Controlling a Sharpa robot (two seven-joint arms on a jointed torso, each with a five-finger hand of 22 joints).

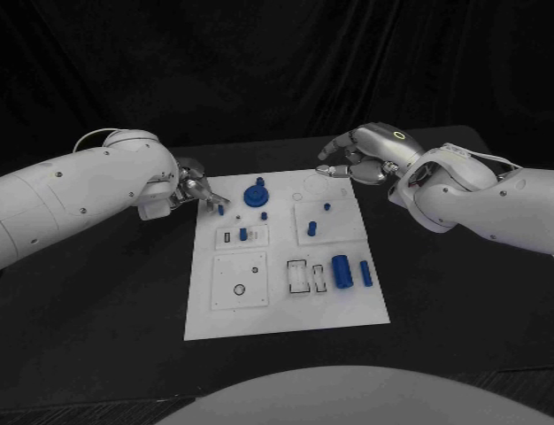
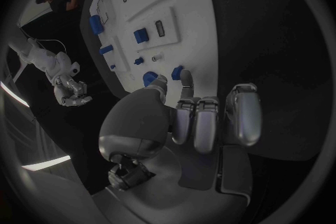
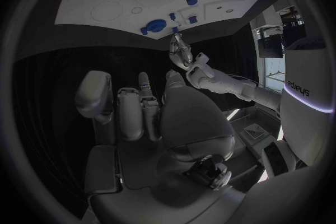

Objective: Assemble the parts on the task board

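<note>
Black cloth hangs behind a black table [image 1: 98, 301], and the white task board [image 1: 226, 319] lies in the middle of the head view, its long side running away from the camera. Left of centre, the left arm bends in from the frame's left edge and brings the left hand [image 1: 190, 192] down at the board's upper left corner; its fingers [image 1: 213, 205] point toward the lower right, and a small blue part [image 1: 217, 211] sits at their tips, not yet pinched. In the left wrist view the same blue part [image 2: 178, 72] shows between two raised fingertips right at the board's edge, with the remaining fingers [image 2: 241, 115] curled downward beside them. Right of centre, the right arm sweeps in from the frame's right edge, and the right hand [image 1: 360, 159] hovers above the table beyond the board's upper right corner, knuckles up, fingers loosely bent and apart with nothing in them. Other blue parts stand on the board: a round knob [image 1: 258, 194] near the top, a tall cylinder [image 1: 341, 272] at lower right, a small peg [image 1: 311, 229] in the middle.
</note>
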